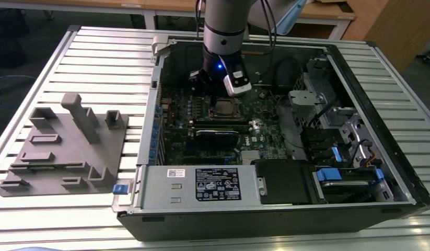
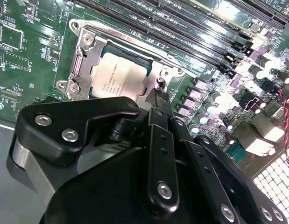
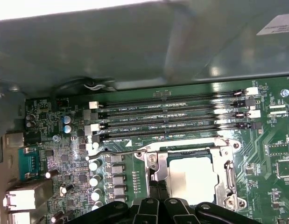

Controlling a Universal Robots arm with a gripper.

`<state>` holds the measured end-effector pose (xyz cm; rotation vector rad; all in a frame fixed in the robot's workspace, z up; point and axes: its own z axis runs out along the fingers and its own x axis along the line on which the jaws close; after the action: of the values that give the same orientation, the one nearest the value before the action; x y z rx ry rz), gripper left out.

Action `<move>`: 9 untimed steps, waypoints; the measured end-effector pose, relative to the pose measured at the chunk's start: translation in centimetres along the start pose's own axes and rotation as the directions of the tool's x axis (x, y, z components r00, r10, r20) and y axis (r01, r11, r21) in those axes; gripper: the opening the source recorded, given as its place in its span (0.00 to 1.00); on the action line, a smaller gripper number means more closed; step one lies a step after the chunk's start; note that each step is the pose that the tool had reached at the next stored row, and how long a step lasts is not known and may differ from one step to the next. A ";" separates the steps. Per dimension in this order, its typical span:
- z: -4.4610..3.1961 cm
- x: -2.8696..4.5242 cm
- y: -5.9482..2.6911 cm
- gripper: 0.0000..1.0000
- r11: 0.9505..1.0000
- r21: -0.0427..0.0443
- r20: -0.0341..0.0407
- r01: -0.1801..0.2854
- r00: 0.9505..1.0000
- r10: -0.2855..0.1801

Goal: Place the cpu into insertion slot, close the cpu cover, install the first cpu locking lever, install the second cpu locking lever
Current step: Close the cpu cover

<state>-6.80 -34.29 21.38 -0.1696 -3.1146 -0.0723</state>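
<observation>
Claw [image 2: 158,97] hanging low over motherboard [image 2: 23,74], its fingers pressing together, pinching nothing visible. Cpu [image 2: 117,77] sitting in insertion slot [image 2: 128,50], just ahead of claw tips. Cpu cover [image 2: 82,65] lying down over slot, framing cpu. Thin lever [image 3: 121,152] running beside slot, near claw.

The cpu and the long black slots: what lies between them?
In the first wrist view, the cpu cover's rim and a thin metal rod separate the cpu from the black slots.
</observation>
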 end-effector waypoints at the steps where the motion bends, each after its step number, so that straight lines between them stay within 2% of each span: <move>1: 0.00 0.00 0.00 0.11 1.000 0.000 0.000 0.000 1.000 0.000; 5: -0.01 -0.17 0.02 0.11 1.000 0.000 0.000 0.000 1.000 0.000; 9: -0.02 -1.12 0.12 0.11 1.000 0.000 0.000 0.000 1.000 0.000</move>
<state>-5.68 -34.29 21.37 -0.1698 -3.1145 -0.0721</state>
